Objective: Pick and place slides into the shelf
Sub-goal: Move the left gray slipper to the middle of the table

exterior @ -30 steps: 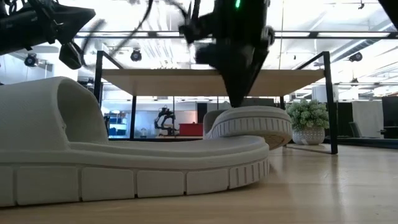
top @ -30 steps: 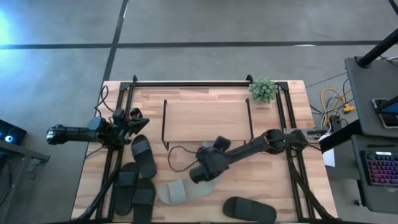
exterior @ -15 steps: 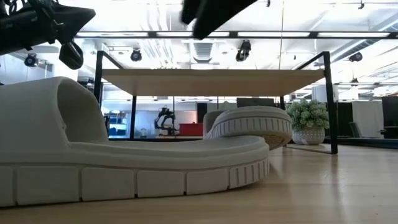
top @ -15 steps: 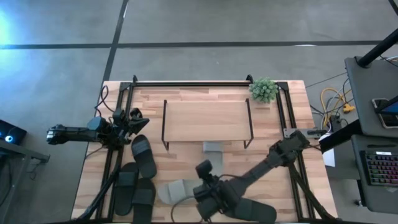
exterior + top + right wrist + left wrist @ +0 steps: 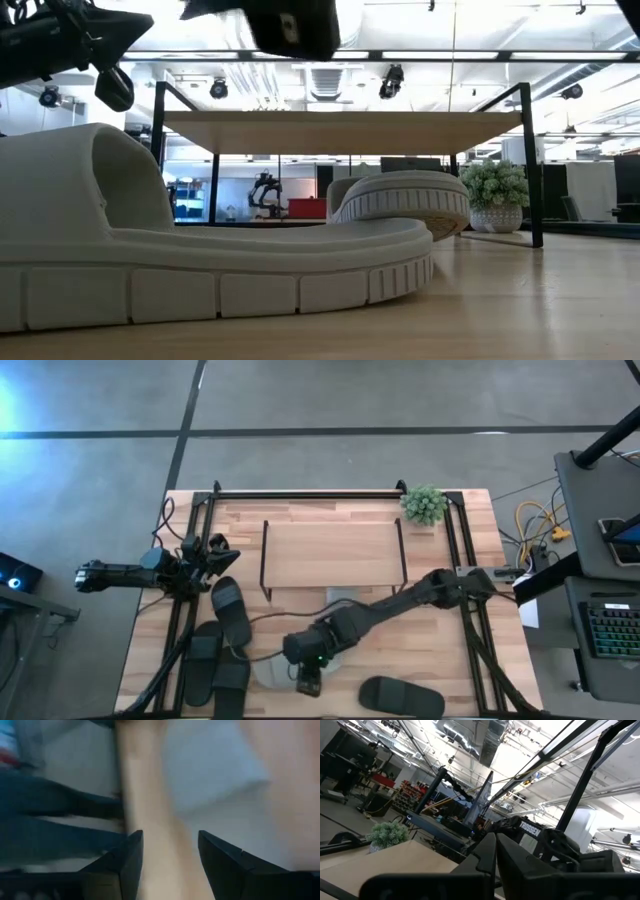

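Note:
My right gripper hangs open above the near edge of the table, over a light grey slide that lies flat on its sole. A second grey slide rests on the table at the front edge of the shelf. Three black slides lie at the table's left. Another black slide lies at the near edge. My left gripper waits shut at the table's left side.
A small potted plant stands at the far right corner beside the shelf. Black frame rails run along the table's left and right sides. Bare wood shows between the shelf and the near right black slide.
My right gripper has drawn back from the grey slide at the shelf's front toward the table's near edge. It then swung left and now stands over the other grey slide. The slide at the shelf has stayed in place.

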